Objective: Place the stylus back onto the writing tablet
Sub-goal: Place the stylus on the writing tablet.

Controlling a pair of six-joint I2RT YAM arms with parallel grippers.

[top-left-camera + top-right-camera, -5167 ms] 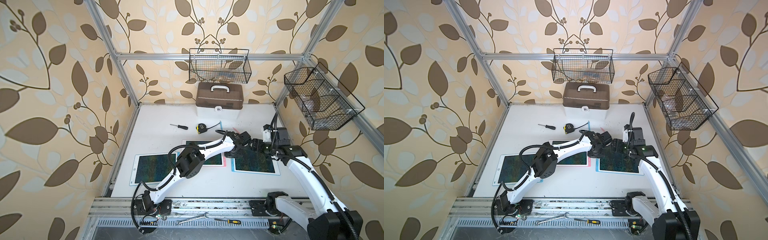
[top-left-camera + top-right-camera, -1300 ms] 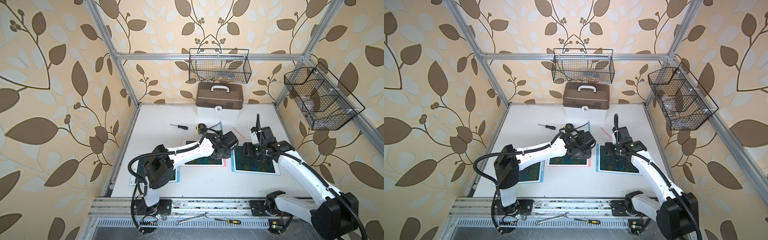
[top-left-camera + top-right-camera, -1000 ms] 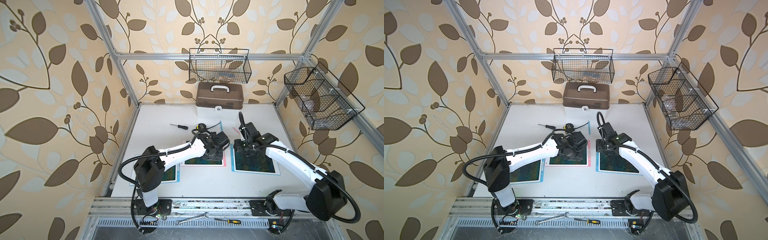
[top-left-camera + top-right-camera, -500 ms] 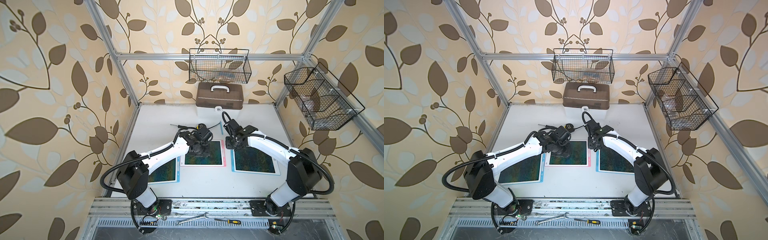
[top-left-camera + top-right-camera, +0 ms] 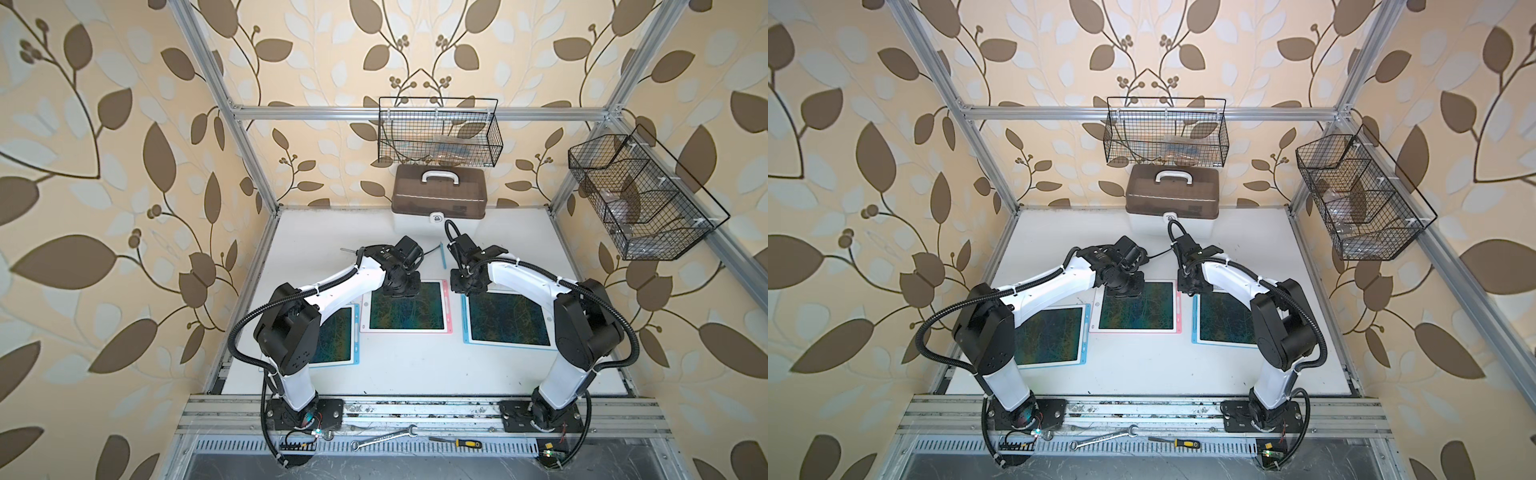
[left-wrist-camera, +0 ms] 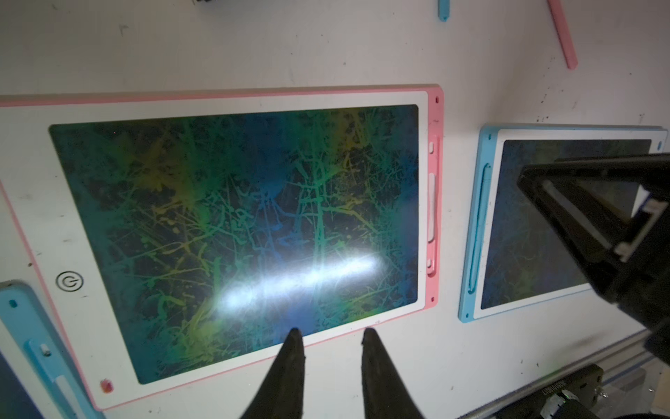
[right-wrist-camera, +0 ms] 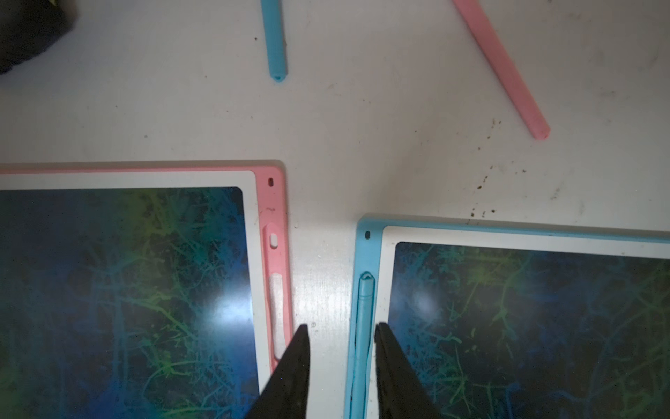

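The right gripper [image 7: 340, 328], jaws narrowly apart, hovers above a blue stylus [image 7: 363, 319] docked in the blue tablet [image 7: 369, 250]. The left gripper [image 6: 330, 332], jaws narrow and empty, hovers over the pink tablet [image 6: 433, 109]; the pink stylus [image 7: 500, 69] lies on the counter [image 7: 362, 145].

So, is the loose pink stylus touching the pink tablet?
Apart. The right wrist view shows a wide gap between the pink stylus and the pink tablet.

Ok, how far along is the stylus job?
Done: one blue stylus sits slotted in the right blue tablet. In hand: nothing; right gripper hovers above that stylus, open; left gripper open too. Remaining: pink stylus and second blue stylus lie loose on the table; pink tablet has an empty slot.
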